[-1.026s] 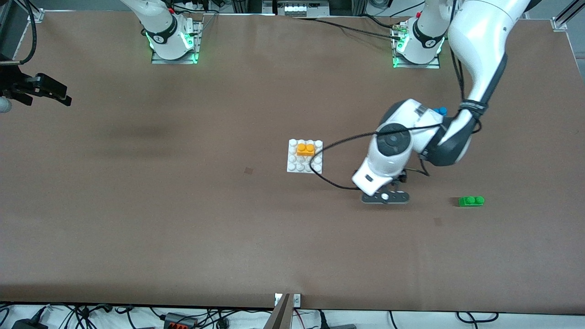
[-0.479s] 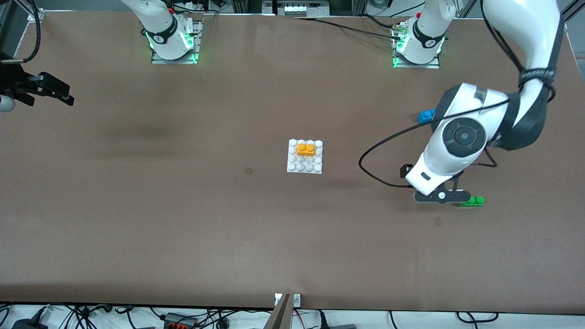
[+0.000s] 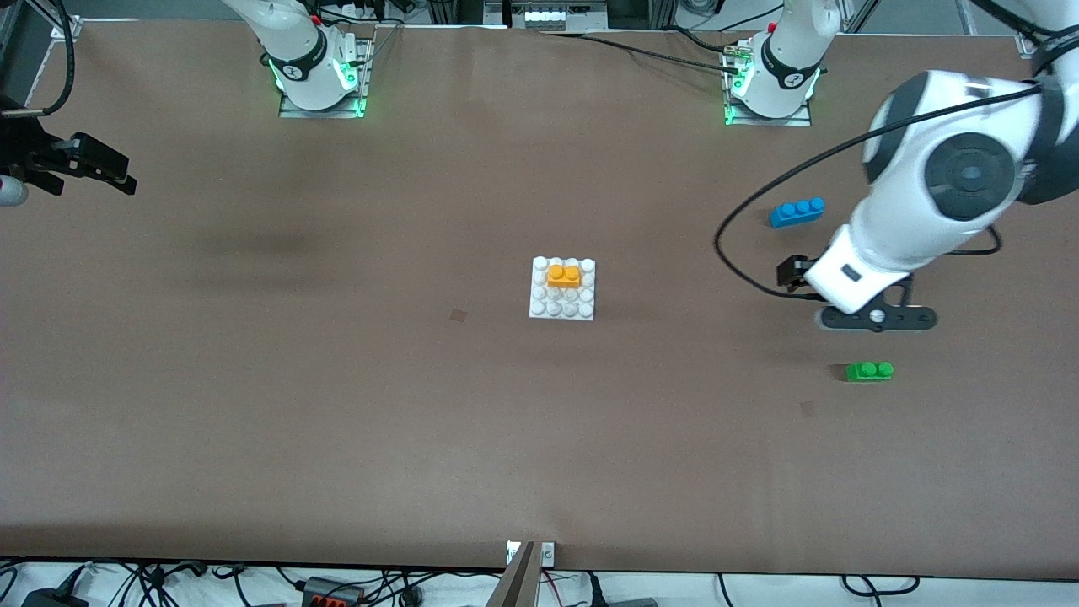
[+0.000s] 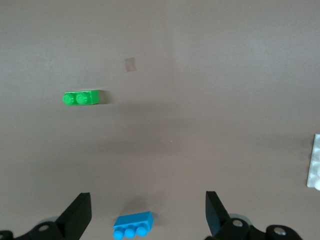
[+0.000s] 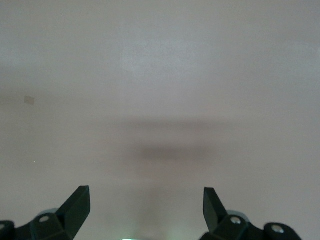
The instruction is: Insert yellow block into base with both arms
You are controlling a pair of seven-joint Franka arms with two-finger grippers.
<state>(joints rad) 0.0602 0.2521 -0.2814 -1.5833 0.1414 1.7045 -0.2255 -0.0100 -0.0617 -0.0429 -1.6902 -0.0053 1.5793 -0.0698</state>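
The yellow block (image 3: 563,276) sits pressed onto the white base (image 3: 556,306) in the middle of the table, on the part of the base farther from the front camera. My left gripper (image 3: 877,319) is open and empty, up over the bare table between the blue and green bricks, well away from the base. In the left wrist view (image 4: 146,201) its jaws stand wide apart, and an edge of the base (image 4: 315,167) shows. My right gripper (image 3: 88,164) waits open and empty at the right arm's end of the table; the right wrist view (image 5: 145,195) shows only bare table.
A blue three-stud brick (image 3: 797,212) (image 4: 132,226) and a green two-stud brick (image 3: 869,371) (image 4: 81,98) lie toward the left arm's end, the green one nearer the front camera. The left arm's black cable (image 3: 742,253) loops over the table between base and gripper.
My left arm has swung away from the base toward its own end of the table and now hangs between the blue and green bricks. The right arm has hardly moved.
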